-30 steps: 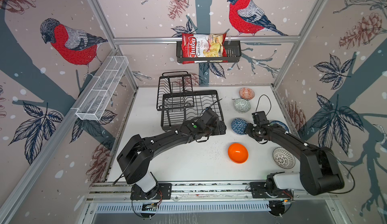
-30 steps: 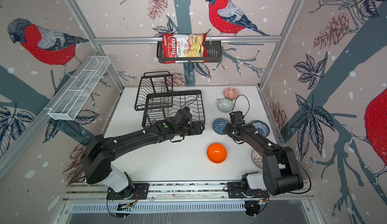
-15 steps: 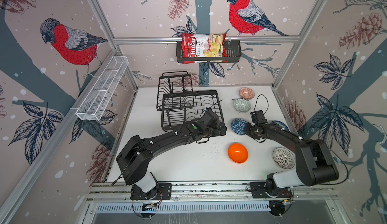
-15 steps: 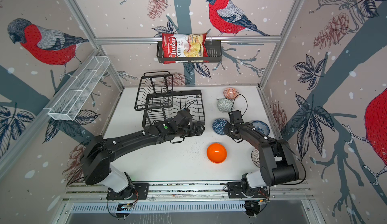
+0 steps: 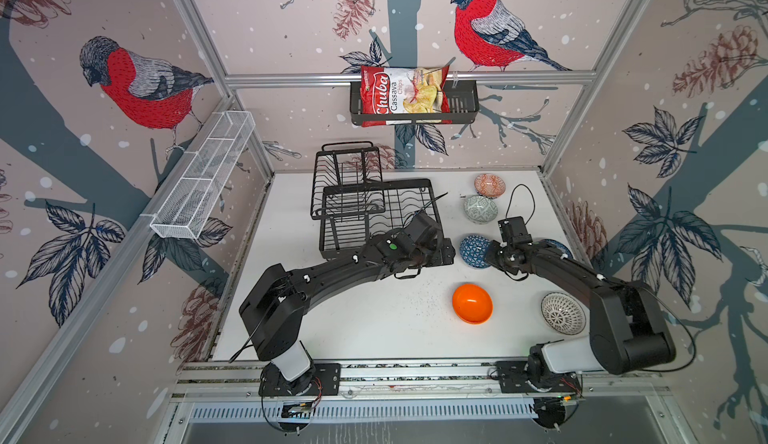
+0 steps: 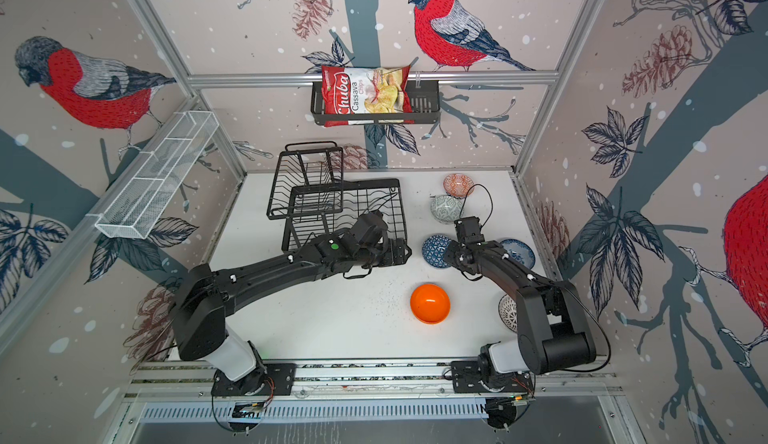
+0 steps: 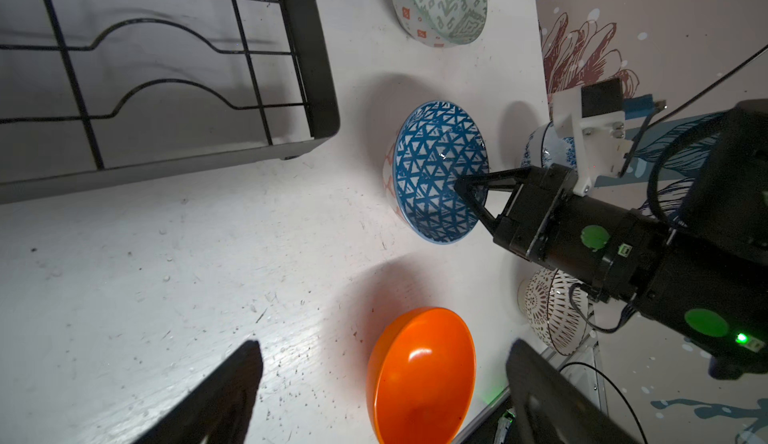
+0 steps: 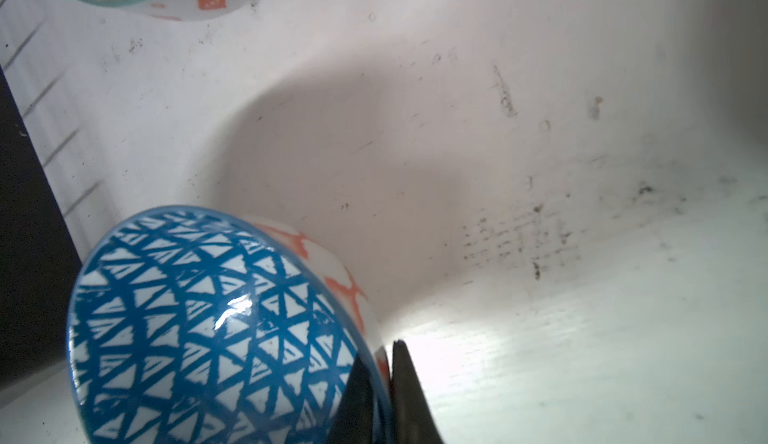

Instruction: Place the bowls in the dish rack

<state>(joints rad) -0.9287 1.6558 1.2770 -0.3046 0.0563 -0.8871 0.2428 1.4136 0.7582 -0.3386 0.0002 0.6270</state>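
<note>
Clock directions are read on the white table (image 5: pixel 374 317) as it appears in both top views, with 12 o'clock at the back wall.

The dish rack (image 5: pixel 409 182) stands at 11 o'clock, its smaller raised basket on the back-left side. All six bowls lie outside it, on the right half of the table:
- The orange-red patterned bowl (image 5: pixel 489 185) is at 1 o'clock.
- The grey-green bowl (image 5: pixel 480 209) is just in front of the orange-red one.
- The dark-blue geometric bowl (image 5: pixel 471 250) is at 3 o'clock, near the rack's front-right corner.
- The blue-flowered bowl (image 6: pixel 519 253) is further right (largely hidden under the right arm).
- The plain orange bowl (image 5: pixel 472 302) is at 5 o'clock.
- The lattice bowl (image 5: pixel 561 317) is at 4 o'clock, by the right edge.

The right gripper (image 5: pixel 488 250) is clenched on the dark-blue geometric bowl. In the right wrist view its fingers (image 8: pixel 361 396) pinch the bowl's wall, one inside the rim and one outside. Whether the bowl's base has left the table cannot be told.

The left gripper (image 5: pixel 444 253) hovers at the rack's front-right corner, just left of that bowl. Its jaws are spread wide and hold nothing.
</note>
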